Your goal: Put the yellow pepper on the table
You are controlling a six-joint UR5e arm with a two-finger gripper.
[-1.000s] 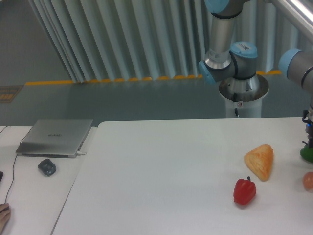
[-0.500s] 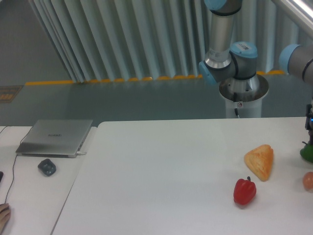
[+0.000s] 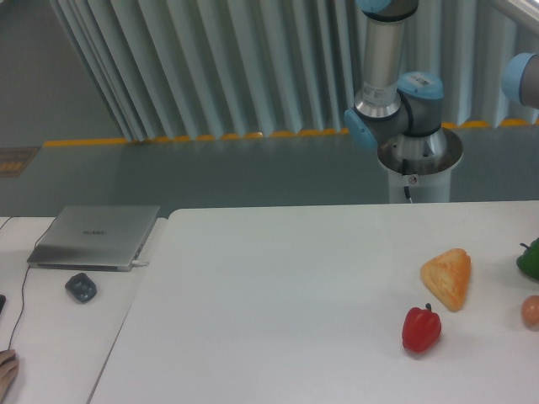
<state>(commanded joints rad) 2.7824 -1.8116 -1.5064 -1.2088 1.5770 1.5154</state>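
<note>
The yellow pepper is out of view. The white table (image 3: pixel 278 295) fills the lower part of the camera view. My gripper is outside the frame; only the arm's base and joints (image 3: pixel 396 101) show behind the table, plus a blue elbow joint (image 3: pixel 524 77) at the right edge.
On the table lie a red pepper (image 3: pixel 421 328), an orange-yellow triangular bread-like piece (image 3: pixel 447 277), a green item (image 3: pixel 530 259) and an orange-pink item (image 3: pixel 531 311), both cut by the right edge. A laptop (image 3: pixel 94 236) and mouse (image 3: pixel 81 287) sit on the left desk.
The arm's wrist and dark tool part at the right edge have moved right and up, out of the frame. The objects on the table have not moved.
</note>
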